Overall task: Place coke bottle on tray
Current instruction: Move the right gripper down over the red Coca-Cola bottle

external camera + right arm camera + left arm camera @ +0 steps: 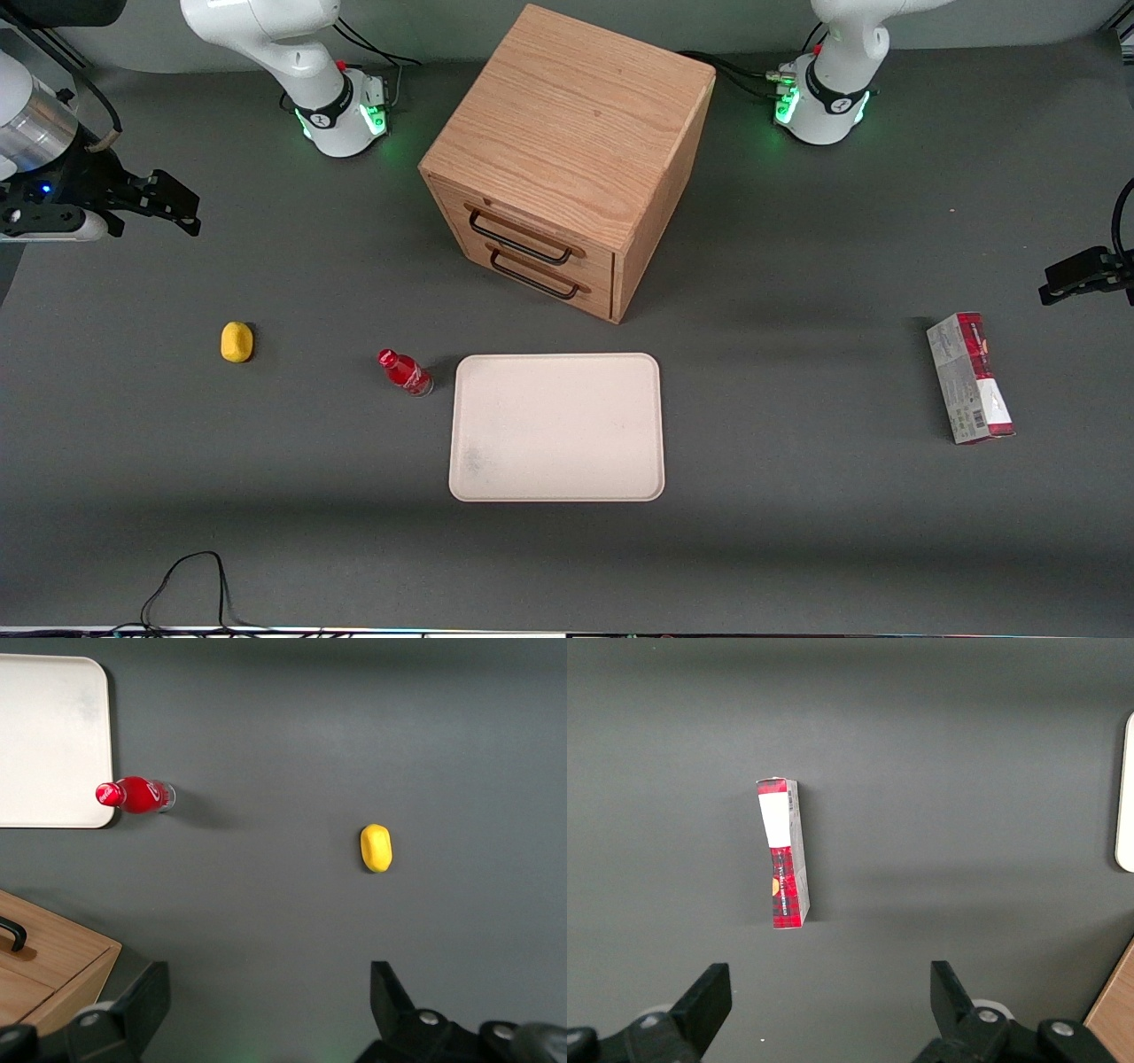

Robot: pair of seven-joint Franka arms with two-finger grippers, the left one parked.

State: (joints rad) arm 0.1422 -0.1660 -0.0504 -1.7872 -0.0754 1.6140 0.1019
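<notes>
The cream tray [556,427] lies nearest the front camera on the grey worktop [797,496]. The coke bottle [405,372] stands just beside its edge, apart from it. A yellow lump [236,342] sits toward the working arm's end. The hand [168,206] hovers spread, well away, holding nothing.

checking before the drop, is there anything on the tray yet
Nothing lies on the tray. The coke bottle stands on the table beside it. The gripper hangs open toward the working arm's end.
</notes>
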